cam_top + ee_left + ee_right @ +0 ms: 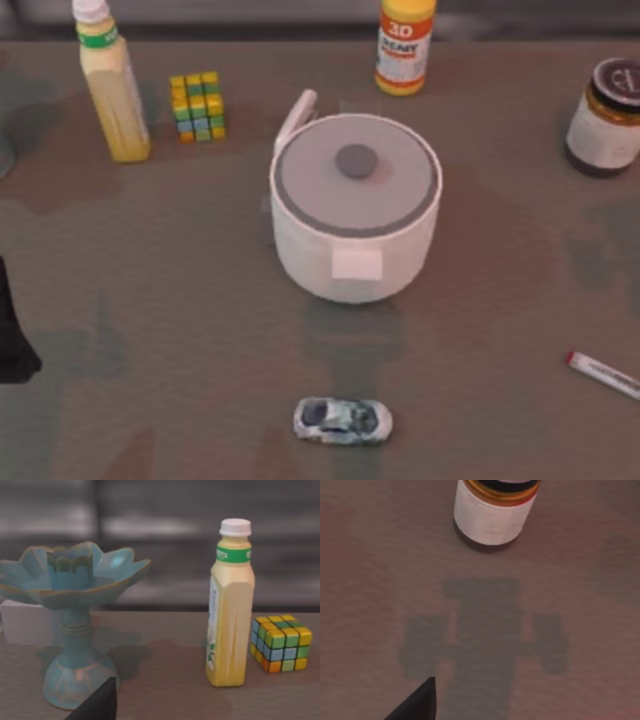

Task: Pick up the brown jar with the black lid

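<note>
The right gripper point(420, 700) shows only as one dark tip in the right wrist view, and it is out of sight from the top view. I cannot tell if it is wide or pinched together. It holds nothing and touches nothing. Under it is bare table point(380, 580), with the arm's own shadow lying on it.

Past that shadow stands the brown jar point(492, 517), well apart from the tip. In the top view the brown jar point(605, 125) sits far to the right of the big white pot point(355, 210), near the table's right edge. Its black lid point(622, 82) is on top.

I think this is the reaching step. The jar is not yet held. Next, the gripper needs to move up to the jar, with one finger on each side of it, then squeeze and lift.

The left gripper point(97, 705) rests far to the left of the pot, near a blue stand point(75, 630), a yellow bottle point(230, 610) and a colour cube point(280, 642). I cannot tell its state either.
</note>
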